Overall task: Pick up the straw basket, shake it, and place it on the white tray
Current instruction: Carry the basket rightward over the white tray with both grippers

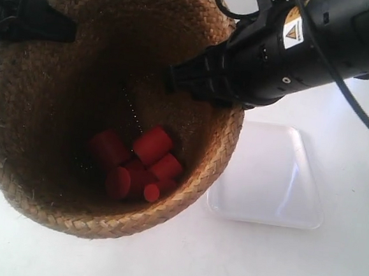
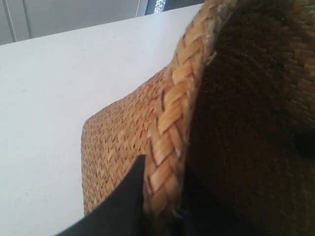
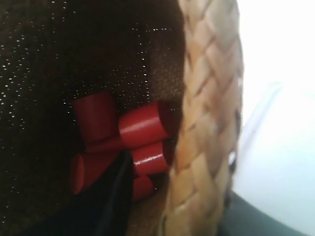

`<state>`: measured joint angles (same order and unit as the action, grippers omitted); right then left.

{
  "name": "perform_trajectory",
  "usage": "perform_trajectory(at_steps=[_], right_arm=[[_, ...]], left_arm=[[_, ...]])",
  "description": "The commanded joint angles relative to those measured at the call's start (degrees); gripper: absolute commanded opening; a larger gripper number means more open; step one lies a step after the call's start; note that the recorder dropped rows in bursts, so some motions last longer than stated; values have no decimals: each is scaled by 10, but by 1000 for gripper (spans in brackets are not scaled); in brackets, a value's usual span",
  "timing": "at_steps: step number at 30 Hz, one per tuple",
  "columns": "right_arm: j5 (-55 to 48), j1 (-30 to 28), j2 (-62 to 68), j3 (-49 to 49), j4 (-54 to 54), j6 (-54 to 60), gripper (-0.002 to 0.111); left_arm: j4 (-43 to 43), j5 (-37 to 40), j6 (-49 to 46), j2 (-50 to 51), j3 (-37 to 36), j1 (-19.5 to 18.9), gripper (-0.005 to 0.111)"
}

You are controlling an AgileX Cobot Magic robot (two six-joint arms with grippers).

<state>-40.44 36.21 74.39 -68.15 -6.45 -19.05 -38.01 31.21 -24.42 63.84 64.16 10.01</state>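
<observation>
One white table [image 1: 162, 258] spreads beneath the whole scene. The straw basket [image 1: 40, 101], the biggest thing on view, fills the exterior view's left and middle. Its round braided rim faces up and its dark inside is open to the camera; whether its base touches the table cannot be told. The white tray [image 1: 271, 177] lies flat just beside it at the exterior view's right, and the basket's rim overlaps the tray's edge in that view. The left gripper [image 2: 162, 206] pinches the rim, with one black finger outside the woven wall and one inside. The right gripper [image 3: 189, 211] likewise clamps the rim on the tray's side, one finger inside and one outside. Several red cylinders [image 1: 152, 145] lie heaped in the basket's bottom.
</observation>
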Motion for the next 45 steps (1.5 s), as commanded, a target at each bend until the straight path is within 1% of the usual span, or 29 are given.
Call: perform_trajectory(at_steps=[1, 5, 9, 13, 15, 20, 22, 26, 29, 37, 41, 45], right_arm=[[1, -47, -3, -26, 5, 26, 0], [-49, -103, -1, -75, 19, 62, 0], [-106, -152, 0, -133, 64, 113, 0], [-145, -190, 10, -184, 71, 115, 0], [-180, -203, 25, -202, 80, 116, 0], [-250, -213, 66, -212, 147, 152, 0], [-263, -214, 76, -212, 148, 154, 0], [-267, -216, 86, -220, 144, 161, 0], [-282, -231, 98, -242, 144, 165, 0], [-295, -295, 138, -320, 145, 199, 0], [-295, -312, 146, -330, 146, 203, 0], [-295, -329, 161, -330, 141, 203, 0]], left_arm=[[-49, 40, 1, 16, 72, 7, 0], [-46, 79, 36, 62, 144, 7, 0], [-46, 78, 62, 102, 194, 7, 0], [-46, 78, 69, 134, 223, 14, 0], [-39, 78, 82, 153, 232, 26, 0], [-13, 73, 106, 183, 233, 69, 0], [-5, 69, 114, 188, 233, 84, 0], [6, 31, 136, 188, 233, 111, 0], [31, -1, 171, 189, 233, 127, 0], [42, -64, 216, 212, 233, 173, 0], [42, -100, 229, 234, 233, 197, 0], [40, -126, 244, 256, 233, 207, 0]])
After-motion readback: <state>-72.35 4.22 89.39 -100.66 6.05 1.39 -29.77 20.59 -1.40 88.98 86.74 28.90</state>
